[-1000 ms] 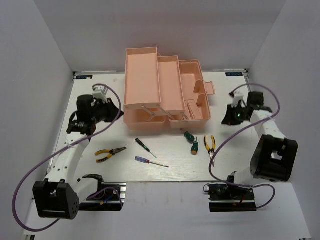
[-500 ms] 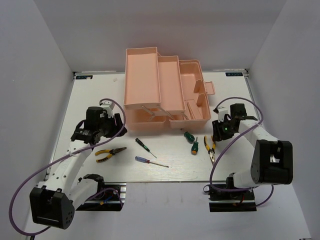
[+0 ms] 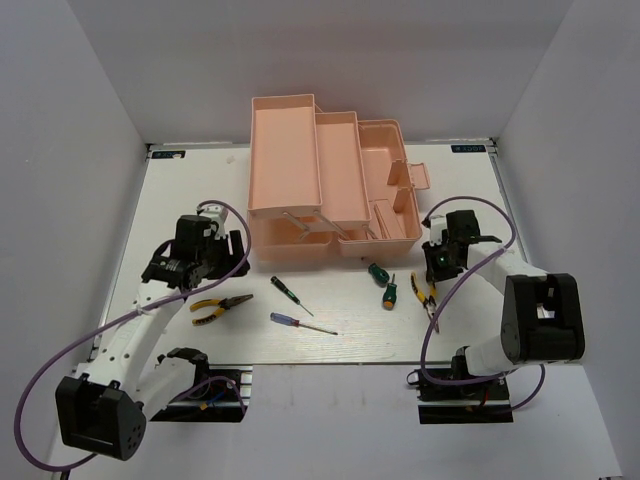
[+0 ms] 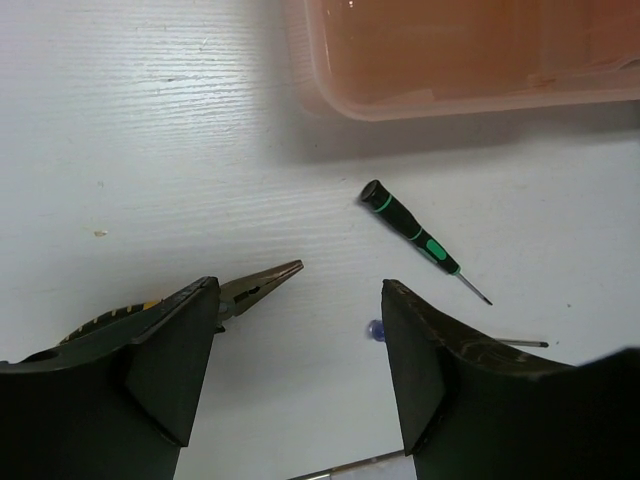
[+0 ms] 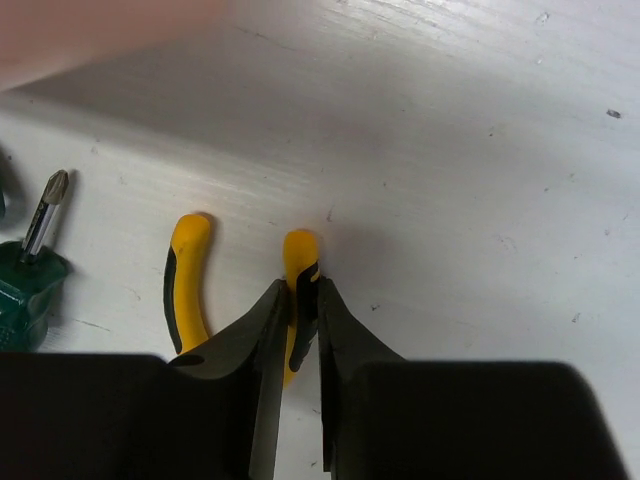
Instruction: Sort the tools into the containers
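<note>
My left claw (image 4: 297, 335) is spread wide, holding nothing, well above the surface (image 3: 180, 200) in front of the toolbox's (image 3: 253, 150) left end. The left pliers (image 3: 220, 306) lie right below it. Their handles hide under my left finger and their nose pokes into the gap, so they lie across the opening, not along it. I think I must turn the claw or shift it before I grab. Next, in front of the toolbox's middle, lie the black-green screwdriver (image 4: 412, 232) and the blue-red screwdriver (image 3: 300, 322). In front of its right end sit two green screwdrivers (image 3: 377, 272). Beside them my right claw (image 5: 298, 290) is pressed nearly together, pinching one yellow handle of the right pliers (image 5: 185, 290). The toolbox's trays look bare.
</note>
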You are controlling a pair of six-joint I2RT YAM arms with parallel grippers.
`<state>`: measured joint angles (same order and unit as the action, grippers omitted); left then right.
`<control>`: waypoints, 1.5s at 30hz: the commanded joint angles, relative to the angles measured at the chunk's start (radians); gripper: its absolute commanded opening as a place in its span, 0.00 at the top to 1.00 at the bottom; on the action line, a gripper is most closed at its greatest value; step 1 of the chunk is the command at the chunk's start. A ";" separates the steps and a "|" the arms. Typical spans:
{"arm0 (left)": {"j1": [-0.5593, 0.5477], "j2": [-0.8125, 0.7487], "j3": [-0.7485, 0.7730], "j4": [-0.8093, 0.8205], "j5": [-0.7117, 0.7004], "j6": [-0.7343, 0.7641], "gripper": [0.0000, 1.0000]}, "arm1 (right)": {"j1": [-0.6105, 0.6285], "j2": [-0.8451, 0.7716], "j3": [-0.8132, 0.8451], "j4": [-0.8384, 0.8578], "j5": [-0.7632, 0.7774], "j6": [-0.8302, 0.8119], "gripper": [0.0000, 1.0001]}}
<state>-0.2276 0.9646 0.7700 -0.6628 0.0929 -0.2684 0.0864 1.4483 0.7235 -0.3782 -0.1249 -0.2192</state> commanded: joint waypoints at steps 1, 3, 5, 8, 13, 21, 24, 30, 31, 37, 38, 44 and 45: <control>-0.006 0.003 0.028 -0.015 -0.041 -0.006 0.24 | -0.007 0.029 -0.007 -0.010 0.061 0.035 0.95; -0.006 0.014 0.018 -0.006 -0.041 -0.006 0.24 | -0.013 0.012 0.011 -0.047 0.064 0.035 1.00; -0.006 0.023 0.018 -0.006 -0.050 -0.015 0.24 | -0.014 -0.023 0.030 -0.108 0.045 -0.003 1.00; -0.006 0.069 0.018 -0.006 -0.094 -0.026 0.22 | -0.031 -0.092 0.098 -0.249 -0.121 -0.153 1.00; -0.006 0.109 0.018 -0.004 -0.113 -0.035 0.22 | -0.051 -0.164 0.201 -0.497 -0.339 -0.345 1.00; -0.006 0.154 0.028 -0.024 -0.177 -0.083 0.22 | -0.056 -0.174 0.433 -0.487 -0.498 -0.265 1.00; -0.006 0.177 0.028 -0.035 -0.196 -0.095 0.22 | -0.048 -0.089 0.517 -0.270 -0.381 -0.021 1.00; -0.006 0.256 0.040 -0.098 -0.326 -0.209 0.42 | -0.036 0.243 0.844 -0.127 -0.246 0.314 1.00; -0.006 0.267 0.049 -0.119 -0.355 -0.219 0.44 | -0.027 0.291 0.896 -0.125 -0.207 0.343 1.00; 0.003 0.287 0.049 -0.171 -0.395 -0.319 0.46 | -0.004 0.451 1.065 -0.148 -0.159 0.385 1.00; 0.014 0.277 0.049 -0.190 -0.395 -0.357 0.46 | -0.004 0.477 1.076 -0.162 -0.160 0.385 0.98; 0.002 0.197 -0.021 -0.224 -0.343 -0.543 0.45 | 0.001 0.537 1.074 -0.160 -0.190 0.389 0.49; 0.002 0.183 -0.035 -0.242 -0.343 -0.566 0.43 | 0.003 0.532 1.065 -0.159 -0.194 0.392 0.43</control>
<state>-0.2230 1.2045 0.7624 -0.8539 -0.2508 -0.7109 0.0883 1.9980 1.7691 -0.5510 -0.2977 0.1486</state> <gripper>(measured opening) 0.561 0.540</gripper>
